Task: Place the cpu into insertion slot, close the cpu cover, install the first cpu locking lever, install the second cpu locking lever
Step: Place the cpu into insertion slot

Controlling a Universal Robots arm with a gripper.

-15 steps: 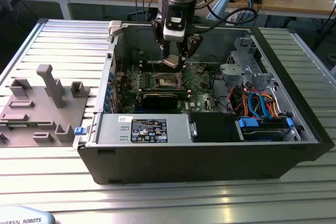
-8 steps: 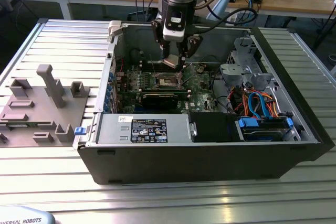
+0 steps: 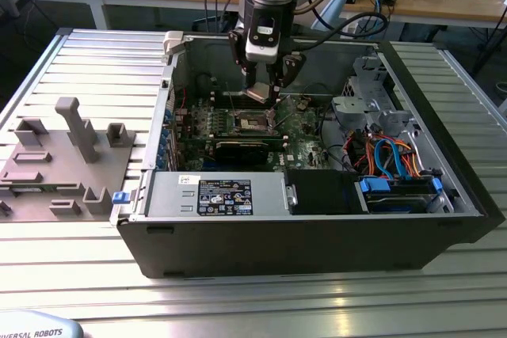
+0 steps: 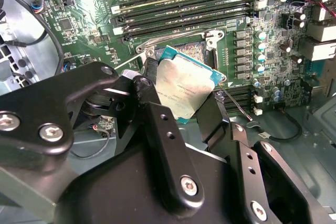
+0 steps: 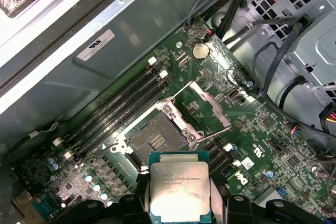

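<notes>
Gripper (image 3: pixel 261 91) fingers (image 4: pixel 157 124) pinch the cpu (image 4: pixel 185 85) by opp. edges, holding it above the insertion slot (image 5: pixel 152 140), approx mid-motherboard (image 5: pixel 273 129). The board sits inside the open PC case (image 3: pixel 317 235) on the counter (image 3: pixel 95 275). The cpu cover (image 5: pixel 202 106) is flipped open, just beside the slot.

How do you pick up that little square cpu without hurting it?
By two opposite thin edges, coming from above its metal top, as the tool holds the cpu now near the slot. It is flat and thin, so only the edges give something to squeeze.
</notes>
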